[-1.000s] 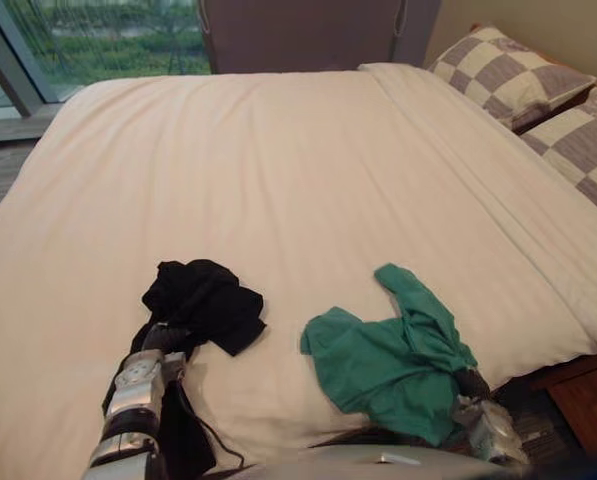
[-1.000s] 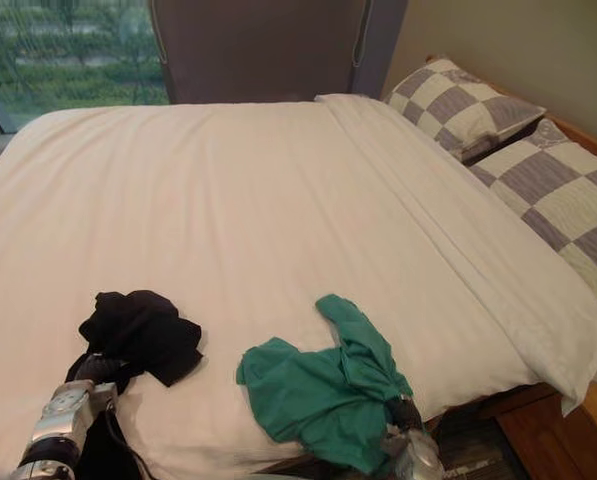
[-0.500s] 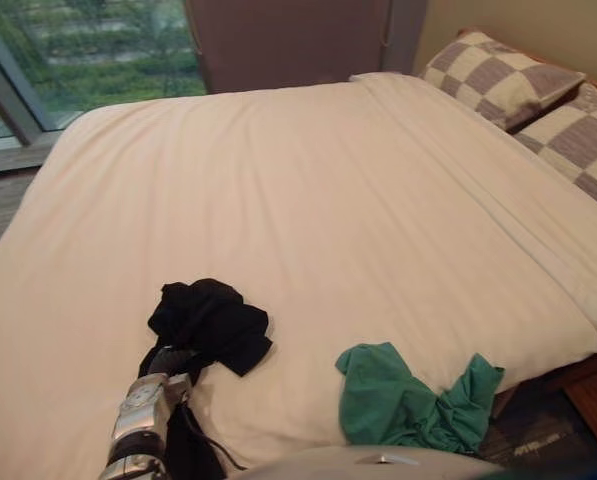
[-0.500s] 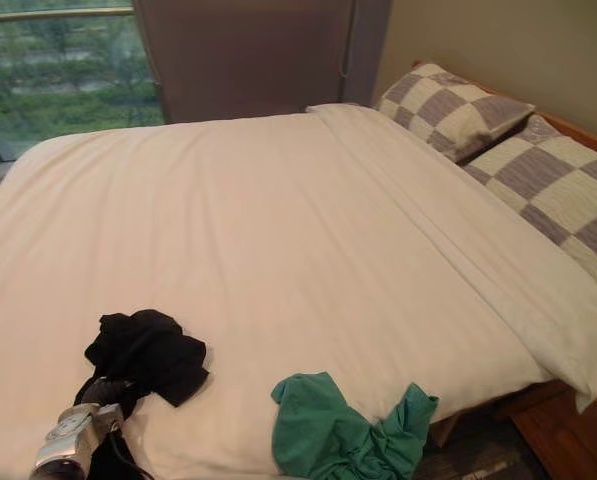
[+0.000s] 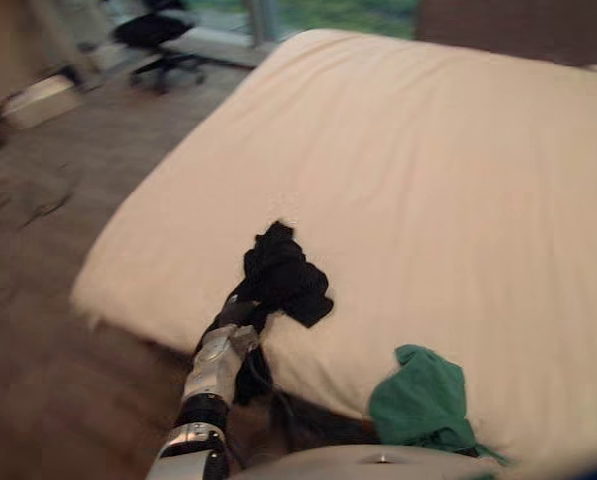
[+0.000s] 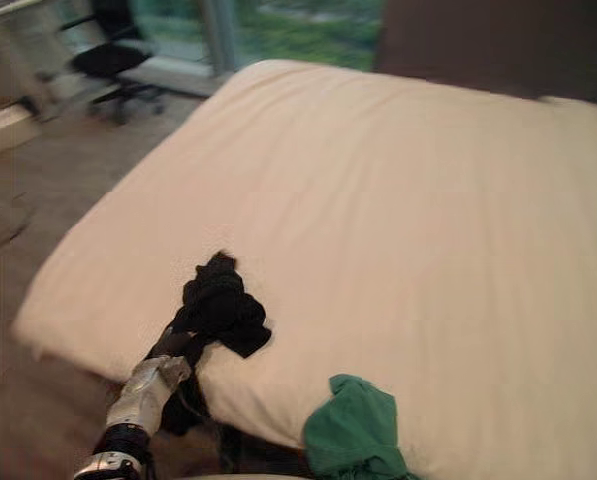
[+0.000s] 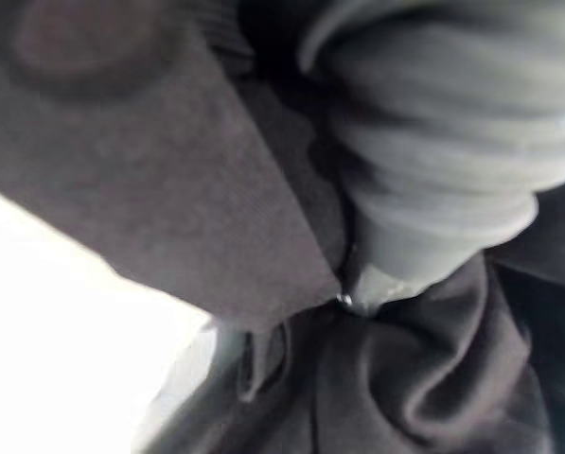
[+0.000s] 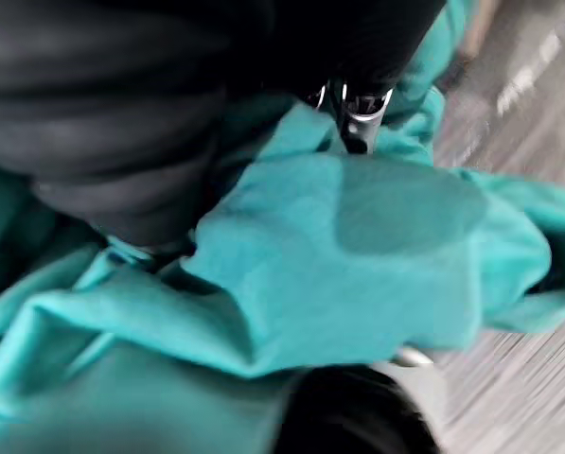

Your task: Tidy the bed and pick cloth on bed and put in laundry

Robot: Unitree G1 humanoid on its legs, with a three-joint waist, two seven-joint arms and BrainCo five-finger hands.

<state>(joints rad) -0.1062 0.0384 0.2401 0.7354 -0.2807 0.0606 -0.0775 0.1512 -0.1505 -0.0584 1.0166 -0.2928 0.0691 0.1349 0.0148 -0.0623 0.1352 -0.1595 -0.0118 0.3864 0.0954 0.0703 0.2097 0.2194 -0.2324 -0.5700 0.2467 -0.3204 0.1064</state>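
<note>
Two cloths are held up over the bed's (image 5: 428, 180) near edge. The black cloth (image 5: 283, 280) hangs bunched from the left hand (image 7: 443, 170) above the sheet, one end trailing off the bed. The green cloth (image 5: 418, 400) hangs over that edge, wrapped about the right hand (image 8: 93, 123). Fingers are buried in fabric; they hold the cloths. Judged best: each bundle gathered whole and lifted clear, so the sheet is not dragged.

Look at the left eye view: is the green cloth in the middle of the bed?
No, the green cloth is held at the near edge of the bed.
</note>
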